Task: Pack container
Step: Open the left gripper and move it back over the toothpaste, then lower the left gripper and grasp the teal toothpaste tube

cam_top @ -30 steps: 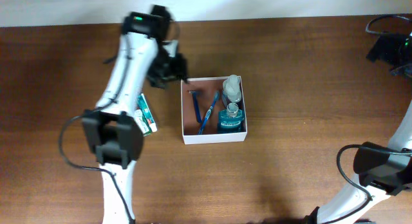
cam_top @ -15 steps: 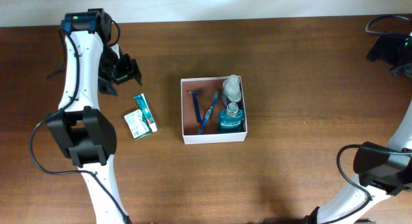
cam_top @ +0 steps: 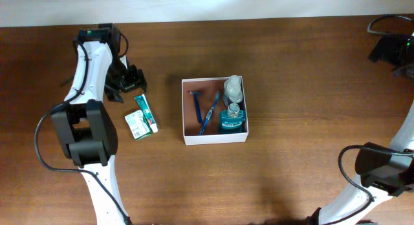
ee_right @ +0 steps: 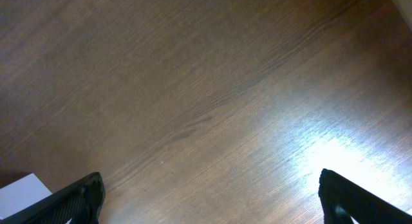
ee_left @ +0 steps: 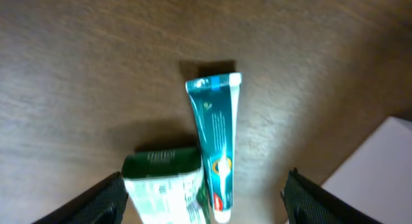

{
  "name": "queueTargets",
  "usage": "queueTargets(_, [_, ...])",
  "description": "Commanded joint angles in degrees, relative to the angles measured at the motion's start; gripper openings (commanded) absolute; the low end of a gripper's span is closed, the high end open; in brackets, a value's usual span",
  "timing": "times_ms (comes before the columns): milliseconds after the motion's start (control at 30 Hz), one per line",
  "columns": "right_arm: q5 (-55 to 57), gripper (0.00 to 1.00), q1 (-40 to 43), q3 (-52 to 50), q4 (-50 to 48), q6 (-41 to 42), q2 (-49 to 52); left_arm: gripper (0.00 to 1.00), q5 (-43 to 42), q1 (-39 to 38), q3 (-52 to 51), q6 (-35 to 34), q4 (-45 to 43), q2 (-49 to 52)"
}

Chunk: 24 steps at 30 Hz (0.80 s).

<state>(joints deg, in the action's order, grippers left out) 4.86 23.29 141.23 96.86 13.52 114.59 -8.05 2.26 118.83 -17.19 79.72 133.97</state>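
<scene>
The container [cam_top: 187, 139] is a white-walled square box at the table's middle. It holds a blue razor [cam_top: 195, 106], a blue toothbrush [cam_top: 209, 114], a clear bottle [cam_top: 233, 88] and a blue mouthwash bottle [cam_top: 232, 118]. A teal toothpaste tube [cam_top: 145, 112] and a green-white soap box [cam_top: 136, 124] lie left of it; both show in the left wrist view, tube [ee_left: 215, 134] and box [ee_left: 164, 182]. My left gripper [cam_top: 127, 81] is open and empty just above the tube's far end. My right gripper [cam_top: 388, 50] is open and empty at the far right.
A corner of the container shows at the right edge of the left wrist view [ee_left: 380, 169] and at the lower left of the right wrist view [ee_right: 22, 188]. Bare brown wood lies around everything. A pale wall strip runs along the table's far edge.
My left arm swung left away from the container, then came back slightly right and down toward the toothpaste tube. The tube and soap box are uncovered. The right arm stayed still.
</scene>
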Motion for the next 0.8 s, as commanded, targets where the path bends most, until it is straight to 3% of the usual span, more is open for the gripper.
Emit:
queueTargets(0, [-0.1, 0.99, 0.4, 0.7, -0.2, 0.2, -1.0, 0.79, 0.4, -0.3, -3.4, -0.1, -2.4, 0.2])
queueTargets(300, [-0.1, 0.99, 0.4, 0.7, -0.2, 0.2, -1.0, 0.78, 0.4, -3.7, -10.1, -0.1, -12.3, 0.2])
queueTargets(633, [-0.1, 0.99, 0.3, 0.7, -0.2, 0.2, -1.0, 0.76, 3.8, -5.6, -10.9, -0.1, -12.2, 0.2])
queueTargets(767, [-0.1, 0.99, 0.4, 0.7, -0.2, 0.2, -1.0, 0.68, 3.8, -5.6, -10.9, -0.1, -11.6, 0.2])
